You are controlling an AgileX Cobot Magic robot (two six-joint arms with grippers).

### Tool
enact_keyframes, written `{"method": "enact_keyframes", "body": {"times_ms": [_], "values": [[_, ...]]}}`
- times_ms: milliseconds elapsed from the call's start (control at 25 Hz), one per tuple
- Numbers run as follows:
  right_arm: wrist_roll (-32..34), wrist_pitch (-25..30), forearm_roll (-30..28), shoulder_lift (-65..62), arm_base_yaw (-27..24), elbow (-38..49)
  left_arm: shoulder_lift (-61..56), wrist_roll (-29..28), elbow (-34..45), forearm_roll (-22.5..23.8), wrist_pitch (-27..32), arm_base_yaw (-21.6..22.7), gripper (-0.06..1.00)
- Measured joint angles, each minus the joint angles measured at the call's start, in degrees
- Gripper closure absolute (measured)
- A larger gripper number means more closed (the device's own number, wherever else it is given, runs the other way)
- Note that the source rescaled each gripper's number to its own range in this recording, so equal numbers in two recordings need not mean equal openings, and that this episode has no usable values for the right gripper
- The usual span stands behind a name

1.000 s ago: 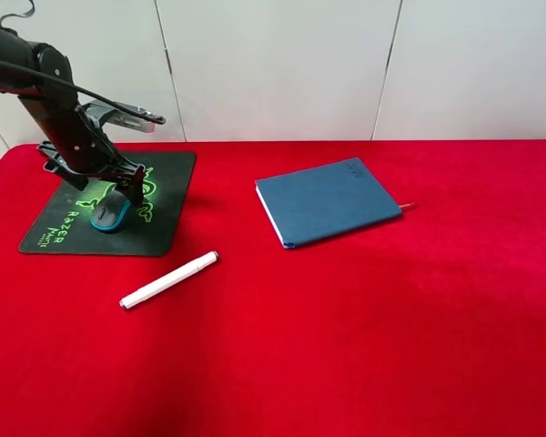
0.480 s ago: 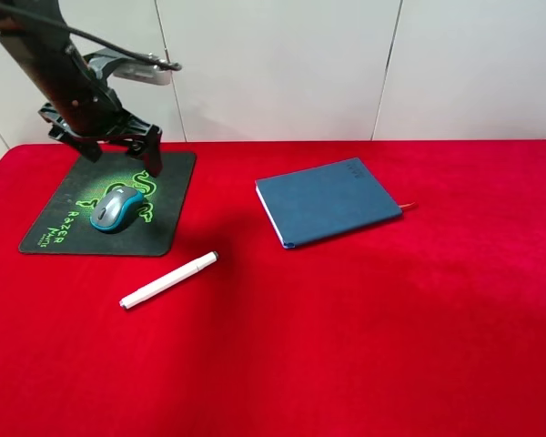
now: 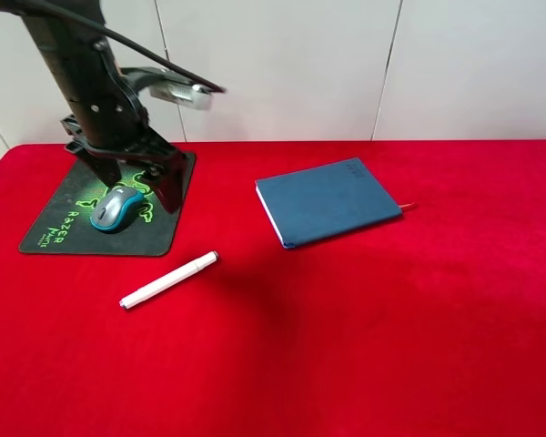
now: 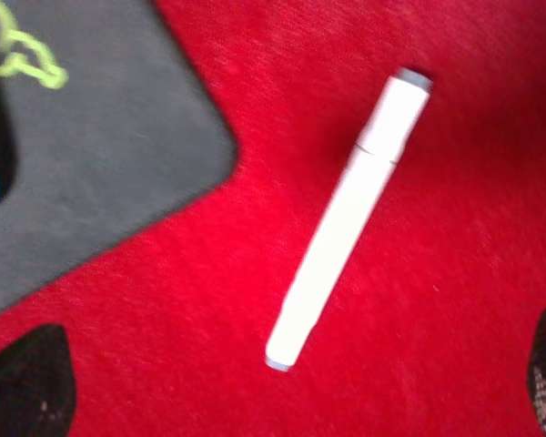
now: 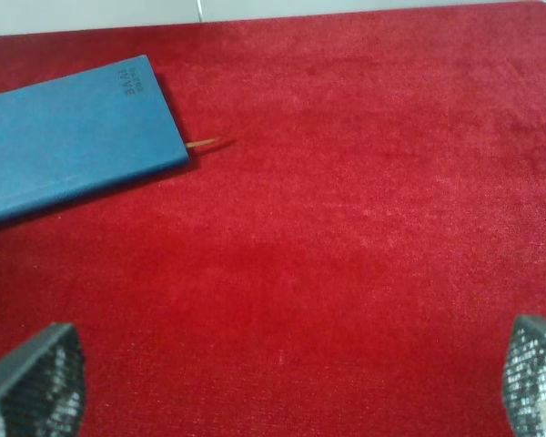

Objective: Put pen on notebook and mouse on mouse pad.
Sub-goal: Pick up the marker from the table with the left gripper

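The grey and teal mouse [image 3: 111,209] rests on the black mouse pad [image 3: 55,228] with the green logo, at the left of the red table. My left gripper [image 3: 138,187] hangs open and empty in the air just right of the mouse. The left wrist view looks down on the white pen [image 4: 346,223], which lies on the cloth beside the mouse pad's corner [image 4: 82,155], between the spread fingertips [image 4: 27,382]. The pen [image 3: 168,279] lies diagonally in front of the pad. The dark blue notebook [image 3: 328,200] lies closed at the centre. My right gripper [image 5: 282,382] is open over bare cloth near the notebook [image 5: 68,141].
Red cloth [image 3: 364,346] covers the whole table. The notebook's red ribbon [image 5: 202,143] sticks out on its right side. A white panelled wall [image 3: 346,64] stands behind the table's far edge.
My left gripper was down around the mouse, then let go and lifted. It has now swung right and toward the pen. The mouse stays on the pad.
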Motion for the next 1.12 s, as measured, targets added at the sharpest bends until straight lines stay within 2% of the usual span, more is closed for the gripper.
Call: {"method": "enact_keyframes", "body": {"times_ms": [200,440,720,1000,1120], "values": [[0.0,0.0,0.0,0.0,0.0,0.0,0.0,-1.6,4.2,2.4,-0.1,-5.6,-0.05],[0.0,0.0,0.0,0.0,0.0,0.0,-0.1,-1.8,10.9,2.2,-1.4,-9.9,-0.05],[0.0,0.0,0.0,0.0,0.0,0.0,-0.1,0.8,18.9,1.0,-8.8,-9.9,-0.05],[0.0,0.0,0.0,0.0,0.0,0.0,-0.1,3.0,19.8,3.8,-14.6,-9.8,-0.05],[0.0,0.0,0.0,0.0,0.0,0.0,-0.1,4.4,19.8,3.9,-16.7,-8.3,-0.05]]}}
